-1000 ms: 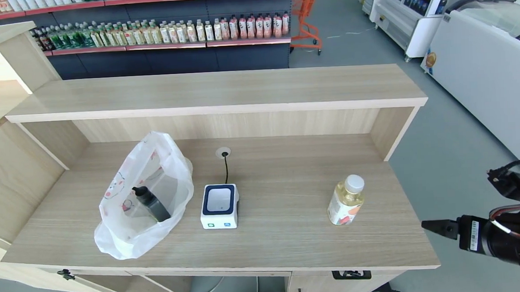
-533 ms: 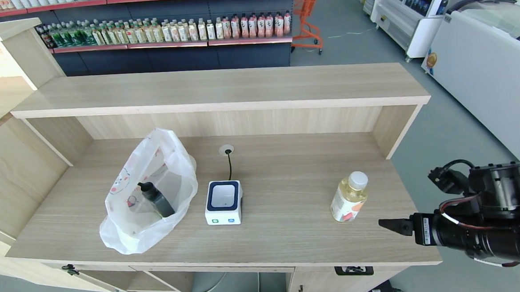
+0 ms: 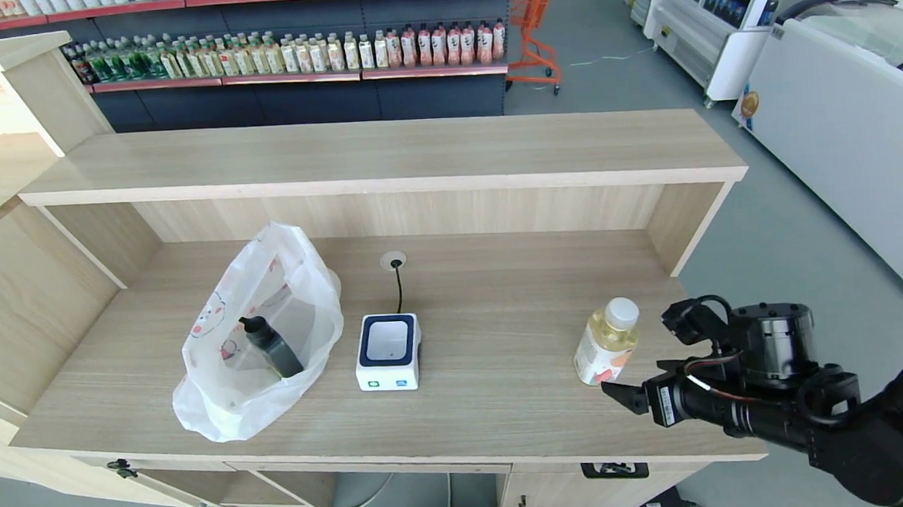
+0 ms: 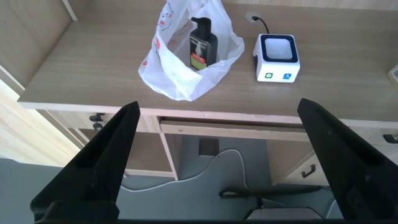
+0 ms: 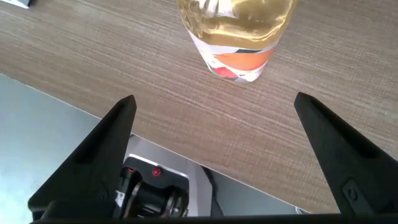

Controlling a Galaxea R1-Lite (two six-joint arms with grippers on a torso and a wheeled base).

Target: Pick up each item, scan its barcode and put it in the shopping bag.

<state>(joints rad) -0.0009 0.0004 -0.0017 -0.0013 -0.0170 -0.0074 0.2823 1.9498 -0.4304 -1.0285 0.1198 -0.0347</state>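
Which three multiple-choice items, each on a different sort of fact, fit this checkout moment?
1. Where is the dark pump bottle? A) in the shopping bag B) on the floor C) in a drawer
2. What colour is the drink bottle's cap? A) red B) white C) green
3. What state is the right hand in? A) shut on the drink bottle B) open, holding nothing C) shut, empty
Answers: 1 A: it stands inside the bag's open mouth. 2 B: the cap shows white. 3 B: it is spread wide before the bottle's base.

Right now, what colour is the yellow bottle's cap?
The cap is white, clearest in the head view.
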